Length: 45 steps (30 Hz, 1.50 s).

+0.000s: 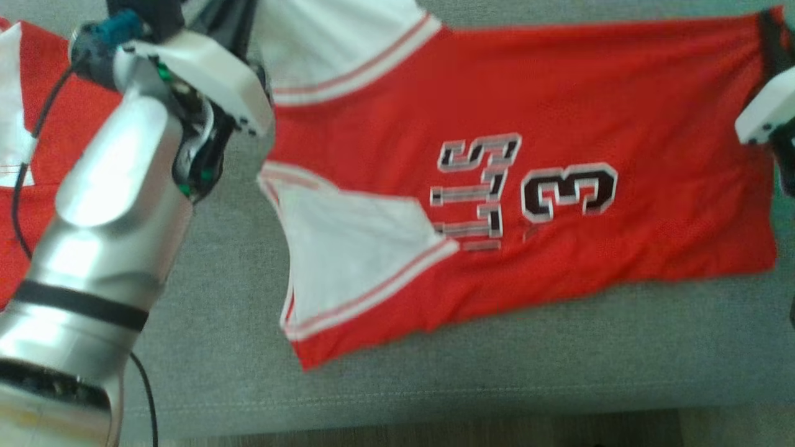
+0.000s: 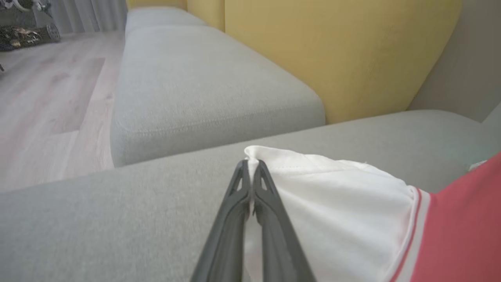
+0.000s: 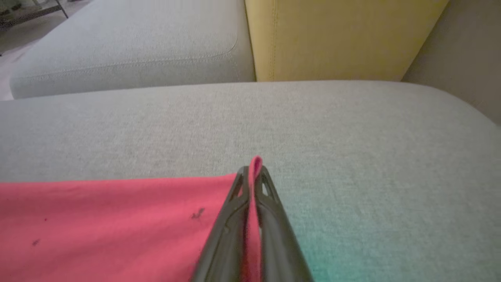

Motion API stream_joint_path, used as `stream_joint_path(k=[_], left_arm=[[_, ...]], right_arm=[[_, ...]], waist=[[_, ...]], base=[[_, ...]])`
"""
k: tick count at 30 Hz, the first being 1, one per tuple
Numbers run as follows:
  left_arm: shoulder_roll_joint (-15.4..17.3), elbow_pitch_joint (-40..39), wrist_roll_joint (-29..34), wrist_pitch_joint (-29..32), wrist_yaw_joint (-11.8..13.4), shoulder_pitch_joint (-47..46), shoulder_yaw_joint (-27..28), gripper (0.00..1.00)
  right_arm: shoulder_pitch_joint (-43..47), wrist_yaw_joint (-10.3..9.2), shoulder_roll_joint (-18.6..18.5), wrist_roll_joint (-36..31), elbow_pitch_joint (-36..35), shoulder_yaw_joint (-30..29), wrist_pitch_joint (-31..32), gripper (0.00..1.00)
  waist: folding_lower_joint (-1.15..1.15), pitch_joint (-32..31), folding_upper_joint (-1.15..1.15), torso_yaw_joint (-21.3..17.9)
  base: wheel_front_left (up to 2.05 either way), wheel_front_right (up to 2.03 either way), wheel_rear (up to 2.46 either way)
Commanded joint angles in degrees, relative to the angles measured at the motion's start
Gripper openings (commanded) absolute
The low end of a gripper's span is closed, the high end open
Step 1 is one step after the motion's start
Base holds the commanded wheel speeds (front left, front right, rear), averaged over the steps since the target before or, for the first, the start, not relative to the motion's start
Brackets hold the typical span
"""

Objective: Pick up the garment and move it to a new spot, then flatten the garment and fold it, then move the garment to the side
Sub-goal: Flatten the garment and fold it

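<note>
The garment [image 1: 559, 112] is a red jersey with white shoulder panels and the number 3, spread across a grey sofa cushion [image 1: 497, 372]. In the left wrist view my left gripper [image 2: 250, 161] is shut on the edge of a white shoulder panel [image 2: 344, 196], pinching a small fold between its tips. In the right wrist view my right gripper [image 3: 254, 168] is shut on a corner of the red hem [image 3: 117, 219], and a sliver of red cloth stands up between the fingers. The head view shows the left forearm [image 1: 105, 236] at the left and the right wrist housing [image 1: 764, 112] at the right edge.
More red and white cloth [image 1: 43, 118] lies behind the left arm. Yellow back cushions [image 2: 332, 51] rise behind the seat. A second grey seat cushion [image 2: 203, 86] adjoins it, with wooden floor [image 2: 47, 98] beyond. The sofa's front edge [image 1: 435, 410] runs along the bottom of the head view.
</note>
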Motion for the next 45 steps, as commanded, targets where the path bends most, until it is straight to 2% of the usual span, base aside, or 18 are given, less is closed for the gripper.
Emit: stream_joint_path(k=[1, 4, 11, 20, 23, 24, 28, 35, 40, 45], left_arm=[[1.6, -0.4, 0.6, -2.0, 0.8, -4.0, 2.8, 0.00], [0.8, 1.3, 0.9, -3.6, 0.9, -4.7, 3.0, 0.00], [1.4, 3.0, 2.2, -4.6, -1.3, -2.4, 0.7, 0.00], [5.6, -5.2, 2.4, -3.2, -2.2, 6.4, -1.7, 0.00], [8.9, -13.0, 1.8, -0.1, -1.4, 12.9, -2.9, 0.00], [8.9, -13.0, 1.8, -0.1, -1.4, 12.9, -2.9, 0.00], [12.4, -21.9, -0.2, 3.9, 0.1, 20.1, -3.4, 0.00], [18.2, -34.1, -3.0, 10.6, 1.1, 30.4, -5.8, 0.00], [19.6, -37.4, -3.3, 13.4, 2.2, 33.5, -7.2, 0.00], [19.8, -36.4, -1.5, 14.4, 2.9, 34.4, -9.3, 0.00]], right_arm=[[-1.7, -0.05, -0.2, -0.5, -0.5, 0.1, -2.1, 0.00], [-2.1, -0.05, 0.5, -0.4, 0.6, 0.6, -4.1, 0.00], [-0.2, -0.05, 0.6, 1.6, 2.0, 2.4, -7.5, 0.00], [5.8, -0.05, -1.9, 5.6, 0.7, 5.1, -7.5, 0.00], [9.9, -0.05, -4.1, 8.3, -1.3, 6.8, -5.4, 0.00], [9.9, -0.05, -4.1, 8.3, -1.3, 6.8, -5.4, 0.00], [14.2, -0.05, -6.4, 10.8, -3.6, 8.3, -3.0, 0.00], [19.8, -0.05, -9.4, 14.3, -7.5, 9.8, 0.5, 0.00], [22.6, -0.05, -10.9, 15.6, -10.2, 10.7, 3.6, 0.00], [24.9, -0.05, -12.3, 16.4, -12.8, 11.6, 7.1, 0.00]], waist=[[0.00, 0.1, 0.00, -0.1], [0.00, -0.1, 0.00, -0.2], [0.00, -2.4, 0.00, 0.1], [0.00, -7.4, 0.00, 1.4], [0.00, -9.9, 0.00, 2.1], [0.00, -9.9, 0.00, 2.1], [0.00, -12.1, 0.00, 2.6], [0.00, -14.7, 0.00, 2.8], [0.00, -15.3, 0.00, 2.5], [0.00, -15.8, 0.00, 1.7]], base=[[0.00, 0.00, 0.00], [0.00, 0.00, 0.00], [0.00, 0.00, 0.00], [0.00, 0.00, 0.00], [0.00, 0.00, 0.00], [0.00, 0.00, 0.00], [0.00, 0.00, 0.00], [0.00, 0.00, 0.00], [0.00, 0.00, 0.00], [0.00, 0.00, 0.00]])
